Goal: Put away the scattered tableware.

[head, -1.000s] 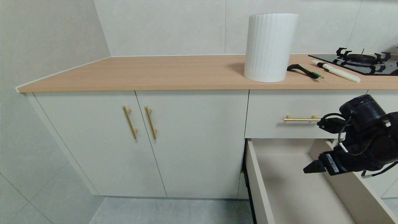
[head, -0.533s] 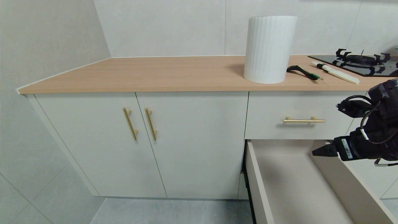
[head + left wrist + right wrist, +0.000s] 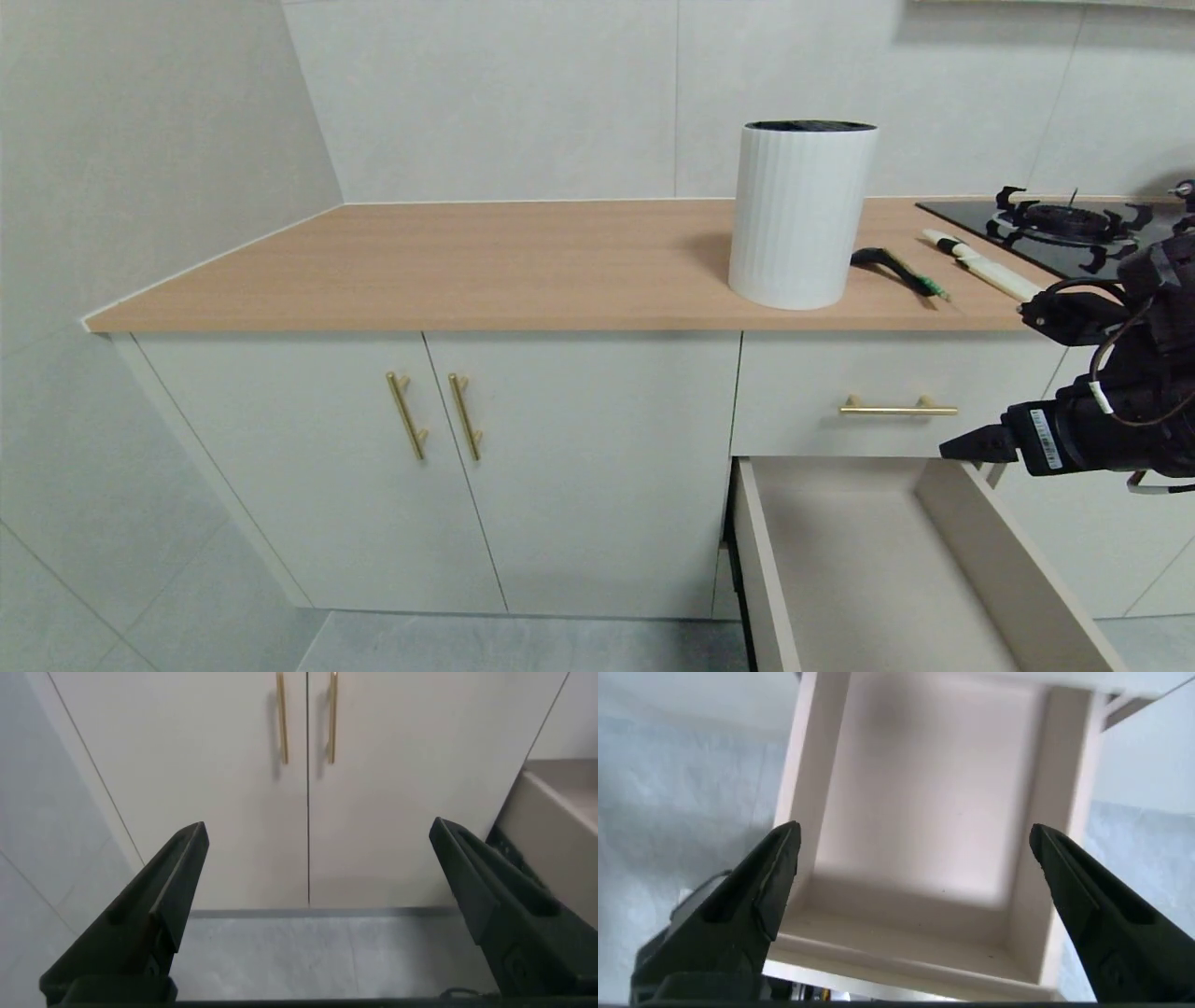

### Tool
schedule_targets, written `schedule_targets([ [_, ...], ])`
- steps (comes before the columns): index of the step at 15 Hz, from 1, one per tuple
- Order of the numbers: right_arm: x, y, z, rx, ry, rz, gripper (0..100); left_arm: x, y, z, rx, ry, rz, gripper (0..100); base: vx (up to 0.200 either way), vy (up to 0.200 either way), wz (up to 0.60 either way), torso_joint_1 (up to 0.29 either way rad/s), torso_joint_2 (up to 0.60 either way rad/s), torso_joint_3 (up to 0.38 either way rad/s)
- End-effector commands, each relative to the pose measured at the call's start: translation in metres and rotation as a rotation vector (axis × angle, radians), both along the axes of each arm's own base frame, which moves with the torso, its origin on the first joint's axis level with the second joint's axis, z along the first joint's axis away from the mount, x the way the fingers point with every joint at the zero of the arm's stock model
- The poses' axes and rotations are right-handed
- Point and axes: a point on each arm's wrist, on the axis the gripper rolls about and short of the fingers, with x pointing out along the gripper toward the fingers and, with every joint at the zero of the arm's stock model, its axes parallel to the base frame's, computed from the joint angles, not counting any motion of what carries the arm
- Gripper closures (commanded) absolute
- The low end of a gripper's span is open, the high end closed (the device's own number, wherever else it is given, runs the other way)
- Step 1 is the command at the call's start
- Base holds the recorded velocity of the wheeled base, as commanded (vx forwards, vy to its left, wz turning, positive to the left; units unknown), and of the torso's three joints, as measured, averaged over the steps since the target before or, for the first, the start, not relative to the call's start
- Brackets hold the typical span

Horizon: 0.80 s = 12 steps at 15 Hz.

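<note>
holder (image 3: 801, 217): white ribbed cylinder, upright on the wooden surface (image 3: 467, 261). Its mouth is dark and the contents cannot be made out.
black tool (image 3: 896, 269): lies flat on the surface just beside the holder, on its stove side, with a green tip at the end away from the holder. What kind of tool it is cannot be told.
cream tool (image 3: 980, 266): lies flat, one place farther from the holder than the black tool and apart from it. Its near end runs behind the right arm and is hidden.
stove (image 3: 1064, 224): farthest from the holder, cut off at the picture's edge and partly behind the arm.
drawer (image 3: 896, 560): pulled out, below the holder toward the stove side. Its front is cut off by the lower edge.
right hand (image 3: 1004, 378): lower than the holder, above the drawer's stove-side wall, fingers spread wide apart.
left hand (image 3: 318, 835): fingers wide apart, facing the cabinet doors (image 3: 392, 784). Its place relative to the holder cannot be fixed.
</note>
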Motion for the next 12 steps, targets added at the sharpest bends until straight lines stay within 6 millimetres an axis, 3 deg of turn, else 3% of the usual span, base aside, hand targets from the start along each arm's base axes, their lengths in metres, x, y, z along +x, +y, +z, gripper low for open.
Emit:
schedule_targets([
  [1, 0.001, 0.0, 0.0, 0.0, -0.002, 0.0, 0, 0.0, 0.0, 0.0, 0.0, 0.0, 0.0, 0, 0.0, 0.0, 0.0, 0.163, -0.47, -0.3],
  [7, 0.001, 0.0, 0.0, 0.002, -0.003, 0.001, 0, 0.0, 0.0, 0.0, 0.0, 0.0, 0.0, 0, 0.0, 0.0, 0.0, 0.184, -0.48, -0.29],
  [10, 0.006, 0.001, 0.007, 0.016, -0.089, 0.002, 0, 0.0, 0.0, 0.0, 0.0, 0.0, 0.0, 0, 0.0, 0.0, 0.0, 0.082, -0.2, -0.121],
  [12, 0.025, 0.004, 0.014, 0.031, -0.214, 0.002, 0, 0.0, 0.0, 0.0, 0.0, 0.0, 0.0, 0, 0.0, 0.0, 0.0, 0.013, -0.03, -0.011],
])
